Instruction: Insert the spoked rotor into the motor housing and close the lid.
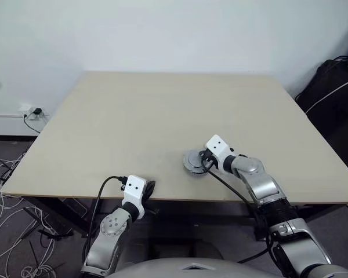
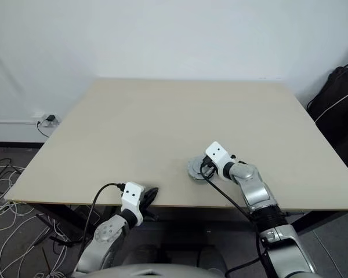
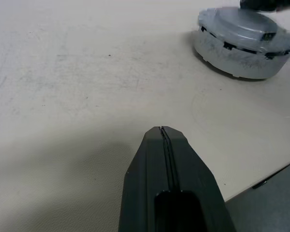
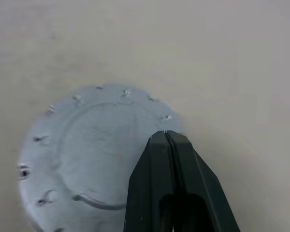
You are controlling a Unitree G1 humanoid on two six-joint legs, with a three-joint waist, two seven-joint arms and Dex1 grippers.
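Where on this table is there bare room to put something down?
Nearly all of the table is bare: the whole far half toward the wall, and the left side beyond the left gripper. It is crowded only near the front edge, where the right gripper sits over the lid.

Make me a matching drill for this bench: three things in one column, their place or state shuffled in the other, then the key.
Things:
1. Round silver-grey metal lid
2. Left end effector
3. Right end effector

Places or states:
A. Shut, at the near edge of the beige table, apart from the assembly
B. Shut, poised over the assembly's edge
C. Seated on top of the motor housing

Pairs: 1-C, 2-A, 3-B
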